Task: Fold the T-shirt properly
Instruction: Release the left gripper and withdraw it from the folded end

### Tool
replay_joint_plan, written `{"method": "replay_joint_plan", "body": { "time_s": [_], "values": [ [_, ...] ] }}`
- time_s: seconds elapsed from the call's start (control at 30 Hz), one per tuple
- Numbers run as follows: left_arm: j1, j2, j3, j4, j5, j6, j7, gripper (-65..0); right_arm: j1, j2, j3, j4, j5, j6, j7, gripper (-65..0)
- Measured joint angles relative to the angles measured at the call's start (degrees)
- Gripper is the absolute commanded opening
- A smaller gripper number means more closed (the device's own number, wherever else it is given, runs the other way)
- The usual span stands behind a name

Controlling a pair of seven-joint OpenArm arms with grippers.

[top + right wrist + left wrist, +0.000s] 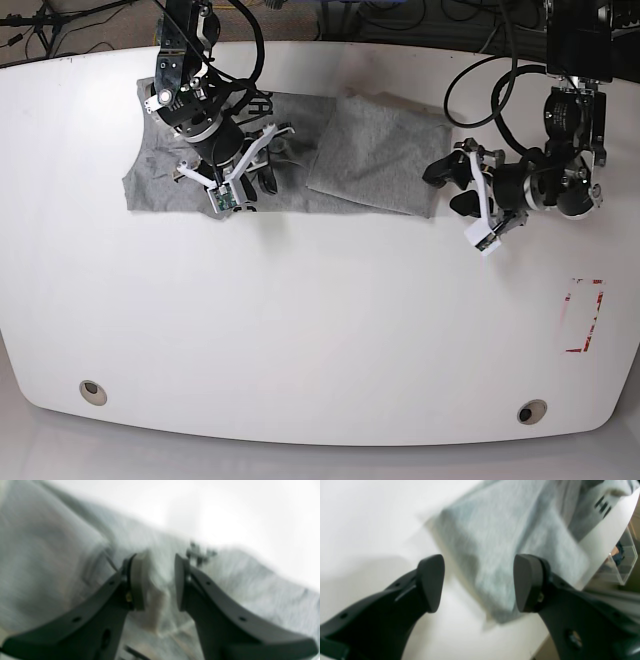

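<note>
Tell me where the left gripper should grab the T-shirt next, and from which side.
Judging by its pose, take the T-shirt at the near corner of its folded flap, closest to the open left gripper. Come in low from the bare table side: there the layered edge lies exposed, with nothing blocking it.
</note>
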Motion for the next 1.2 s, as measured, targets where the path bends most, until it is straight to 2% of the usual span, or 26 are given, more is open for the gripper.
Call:
{"method": "replay_joint_plan", "body": {
  "time_s": [0.1,0.17,0.27,0.3,0.4,0.43,0.57,0.73,0.83,1.0,1.2],
  "values": [
    [0.2,0.9,0.9,0.1,1.7,0.0,-0.2,-24.3,0.0,-0.6,0.0,0.2,5.5,3.0,-2.1,-47.1],
    [0.8,1.0,0.9,0.1,2.1,0.0,-0.2,-24.3,0.2,-0.9,-0.1,0.2,8.4,4.8,-5.2,-42.5],
    [1.6,0.7,-0.1,0.1,2.2,0.0,0.1,-24.3,0.6,-0.9,0.0,0.1,12.5,4.6,-8.2,-29.5],
    [1.8,0.5,-0.7,0.1,2.1,0.0,0.2,-24.3,0.8,-0.8,0.0,0.0,13.9,4.5,-8.8,-21.1],
    [2.3,0.2,-2.9,0.1,2.1,0.0,0.3,-24.3,1.0,-0.7,0.0,0.0,17.4,3.5,-8.9,-8.2],
    [2.4,0.2,-3.8,0.1,2.1,0.0,0.3,-24.3,1.0,-0.7,0.0,0.0,17.5,3.0,-8.5,-6.3],
    [3.2,-1.0,-5.8,0.1,1.9,0.0,-0.2,-24.3,2.0,-0.7,0.2,-1.9,17.3,0.7,-8.6,-9.5],
    [3.3,-3.0,-6.2,0.0,2.8,-1.6,0.3,-24.3,5.3,-0.3,0.3,-7.9,17.5,0.6,-7.5,-14.9],
    [3.2,-3.6,-6.1,0.0,2.5,-4.2,0.1,-24.3,6.9,-0.2,-0.3,-11.6,17.5,0.8,-7.5,-14.9],
    [3.3,-3.7,-8.2,-0.1,2.4,-4.4,0.2,-24.3,7.5,-0.1,-4.4,-13.8,17.3,2.6,-7.7,-15.2],
    [4.3,-4.8,-11.5,-0.1,2.6,-4.4,0.0,-24.3,8.4,-0.7,-5.2,-16.6,17.8,3.1,-7.5,-15.5]
  ]
}}
